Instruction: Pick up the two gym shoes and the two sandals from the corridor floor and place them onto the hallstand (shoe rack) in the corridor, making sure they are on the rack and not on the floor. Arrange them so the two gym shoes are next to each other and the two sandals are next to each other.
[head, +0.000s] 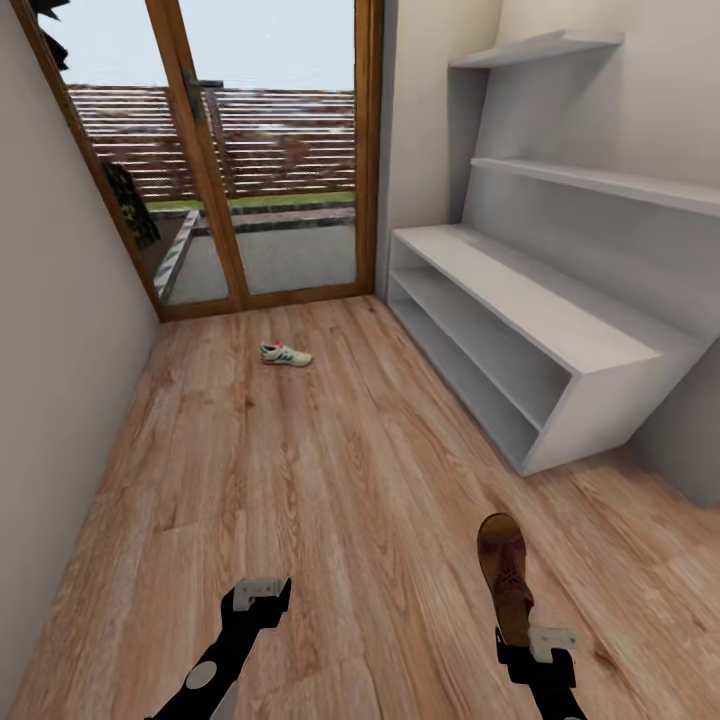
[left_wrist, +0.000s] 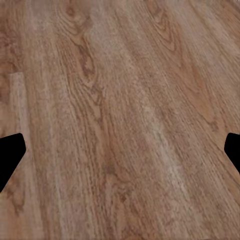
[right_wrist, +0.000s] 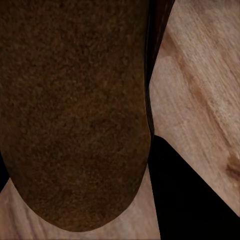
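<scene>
Right gripper (head: 538, 645) is clamping one brown sandal (head: 504, 572) by its heel while the left gripper (head: 262, 592) is hanging wide open and empty, and the carry to the hallstand (head: 560, 330) is best kept level and slow.

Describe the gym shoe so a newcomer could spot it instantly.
Start at the glass door at the far end of the corridor, then look down to the wood floor just in front of it. The gym shoe lies there alone, left of the grey rack. It is small, white with green stripes, unlike the brown sandal by the right gripper.
</scene>
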